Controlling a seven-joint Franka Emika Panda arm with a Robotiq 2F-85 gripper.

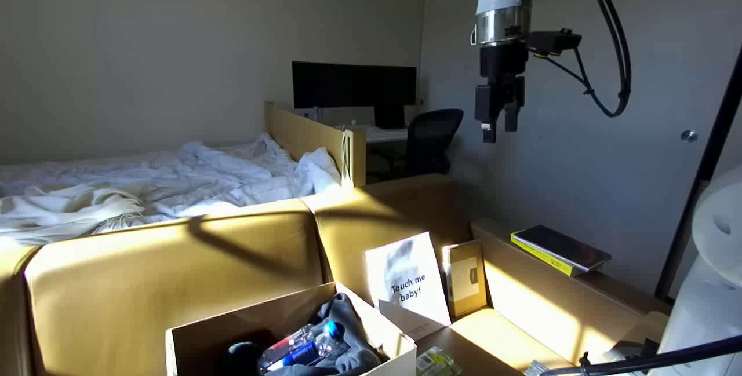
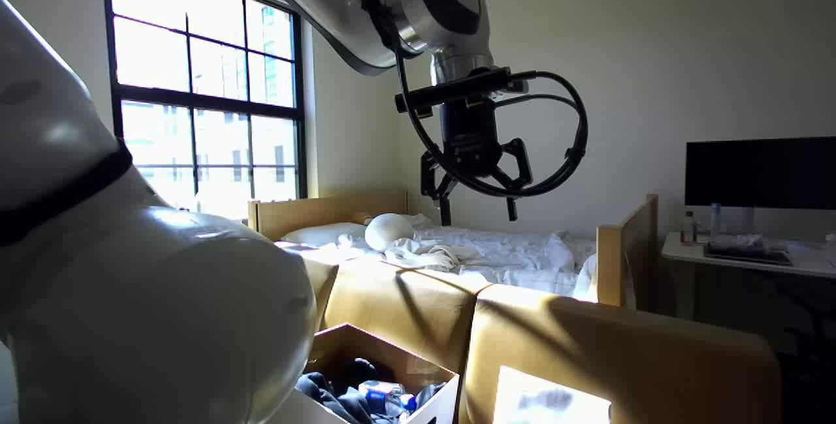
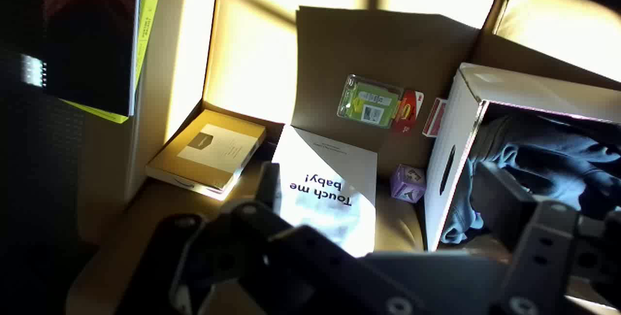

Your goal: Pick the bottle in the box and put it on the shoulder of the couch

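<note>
Your gripper (image 2: pixel 479 213) hangs above the couch (image 1: pixel 174 272), jaws spread around nothing; the bottle (image 1: pixel 304 353) lies in the box (image 1: pixel 255 312) among dark cloth (image 1: pixel 346 312). No step appears complete: grasp, lift and placement on the couch's shoulder seemingly remain for you.

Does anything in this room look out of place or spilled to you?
No spill or damage shows. A bottle lies on its side among dark cloth in the box on the couch, an odd spot for one. On the couch's arm, a dark book sits skewed over a yellow book, edges not lining up.
</note>
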